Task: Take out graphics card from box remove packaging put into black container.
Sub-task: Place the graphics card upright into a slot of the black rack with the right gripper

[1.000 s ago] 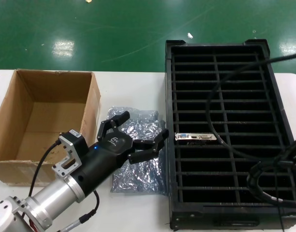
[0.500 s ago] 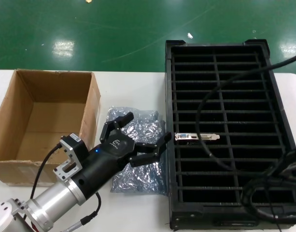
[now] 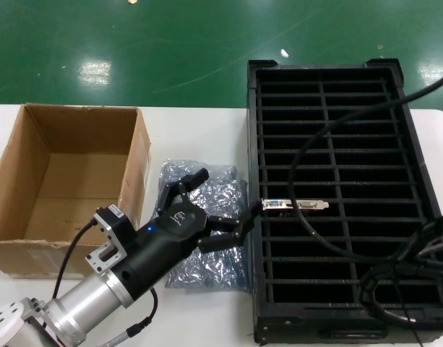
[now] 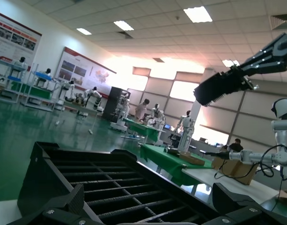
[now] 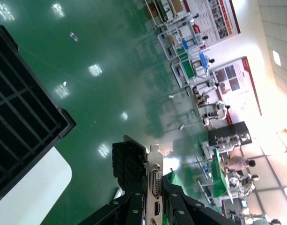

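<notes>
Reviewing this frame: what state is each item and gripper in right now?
box: open, nothing visible inside
packaging: crumpled, lying on the table
black container: one slot filled
slotted graphics card: bare, standing in its slot
held graphics card: bare, gripped
left gripper: jaws open over packaging
right gripper: jaws shut on held graphics card

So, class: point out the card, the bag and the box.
card (image 3: pixel 295 204), head view, on its silver bracket.
bag (image 3: pixel 222 194), head view, on its crinkly upper right part.
box (image 3: pixel 136 160), head view, on its right wall.
</notes>
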Controlling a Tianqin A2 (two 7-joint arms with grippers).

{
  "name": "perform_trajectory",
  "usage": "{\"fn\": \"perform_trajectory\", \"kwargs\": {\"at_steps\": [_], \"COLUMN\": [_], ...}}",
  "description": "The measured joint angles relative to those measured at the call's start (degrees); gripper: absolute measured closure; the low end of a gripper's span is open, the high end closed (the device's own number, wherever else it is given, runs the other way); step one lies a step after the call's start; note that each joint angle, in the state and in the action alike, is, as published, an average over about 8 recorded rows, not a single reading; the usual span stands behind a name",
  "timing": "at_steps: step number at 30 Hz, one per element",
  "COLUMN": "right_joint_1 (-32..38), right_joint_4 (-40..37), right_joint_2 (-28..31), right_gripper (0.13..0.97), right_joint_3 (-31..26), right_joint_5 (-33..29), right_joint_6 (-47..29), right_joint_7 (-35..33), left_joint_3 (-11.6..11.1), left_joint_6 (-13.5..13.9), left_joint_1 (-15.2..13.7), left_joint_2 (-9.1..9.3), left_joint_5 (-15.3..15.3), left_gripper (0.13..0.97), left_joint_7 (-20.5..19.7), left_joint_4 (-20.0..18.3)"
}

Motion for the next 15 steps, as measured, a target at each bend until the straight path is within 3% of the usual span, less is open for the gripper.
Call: {"fn": "perform_trajectory", "kwargs": {"at_steps": [9,15], "right_joint_1": [1.68,1.38], "right_joint_4": [-5.18,-8.31], "right_joint_2": [0.0,0.0], "right_gripper": [0.908,0.908], "right_joint_3": [-3.72,-6.39], "right_joint_5": [0.0,0.0], "right_joint_6": [0.0,0.0], "right_joint_7": [-0.68,-1.95], "left_joint_3": [-0.89,-1.39], "left_joint_6": [5.34,7.03], "left_joint_1": [-4.85,-7.54], "left_joint_2": [0.72,0.85], "left_joint_5": [-0.28,0.27], "left_gripper": [0.132,0.132], "left_joint_7": [4.51,6.48], "left_joint_4": [11.13,16.5]}}
